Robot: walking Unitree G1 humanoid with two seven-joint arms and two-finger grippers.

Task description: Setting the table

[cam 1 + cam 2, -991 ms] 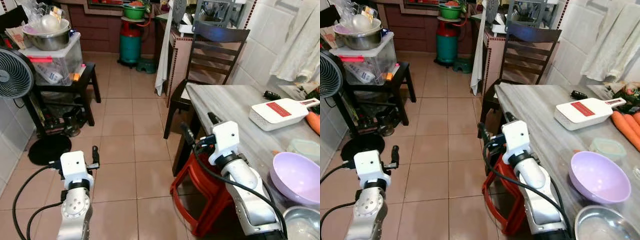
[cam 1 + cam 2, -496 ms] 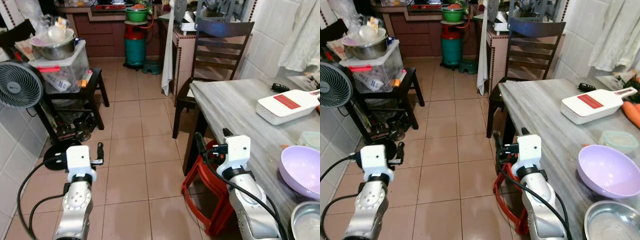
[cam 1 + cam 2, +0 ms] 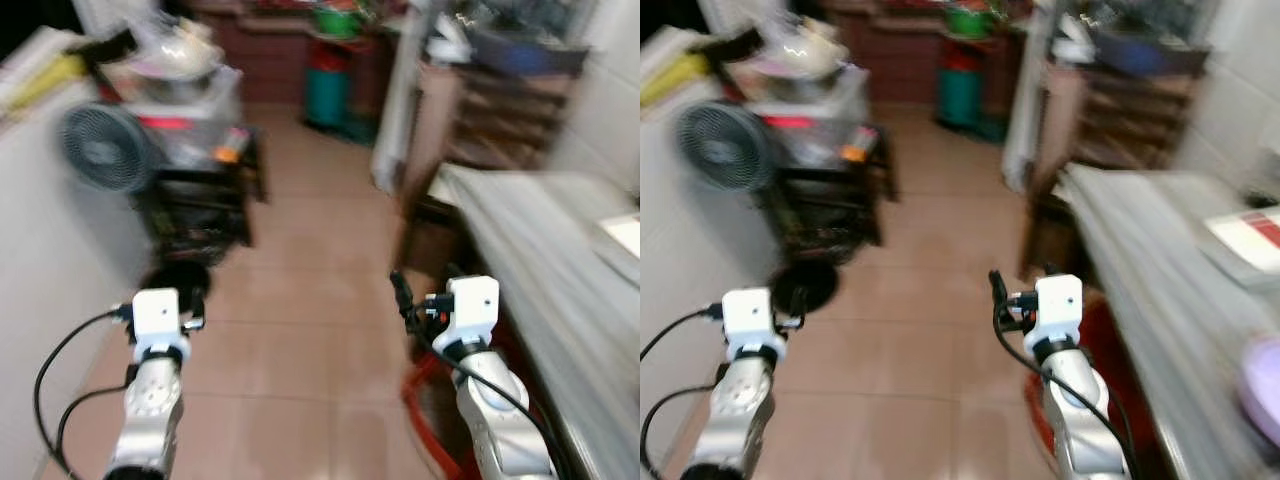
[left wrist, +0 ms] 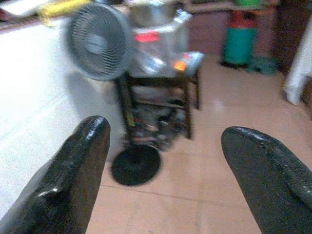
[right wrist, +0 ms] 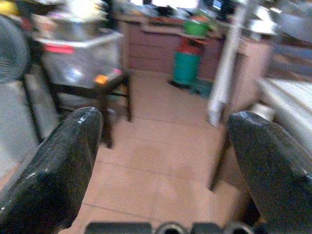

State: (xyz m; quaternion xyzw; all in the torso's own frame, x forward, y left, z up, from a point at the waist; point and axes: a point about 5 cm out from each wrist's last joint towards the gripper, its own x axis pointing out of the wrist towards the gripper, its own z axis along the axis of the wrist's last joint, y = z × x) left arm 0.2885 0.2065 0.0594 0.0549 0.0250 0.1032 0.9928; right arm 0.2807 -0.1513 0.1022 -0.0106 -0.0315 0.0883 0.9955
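Nearest, both arms were held out low over the tiled floor, empty. The left gripper [image 4: 161, 161] was seen spread wide with nothing between its black fingers, and the right gripper [image 5: 161, 161] was likewise parted and bare.

Everything was blurred, so a turn or a walk was judged to be under way. The long grey marble-topped table [image 3: 540, 240] was taken as the landmark: it lay just to the right of the right gripper, its long axis running away from the robot, so the right arm was judged the nearer for any placing there. A red plastic stool [image 3: 1110, 340] was tucked under the table's near end. On the table's far right edge a white flat tray with a red label [image 3: 1250, 235] was made out, and a lilac bowl [image 3: 1265, 385] nearer along the same edge; which way either pointed could not be told.

Further off, left of the table, a grey standing fan [image 3: 105, 150] was seen, and beyond the table's far end a dark wooden chair [image 3: 1120, 100].
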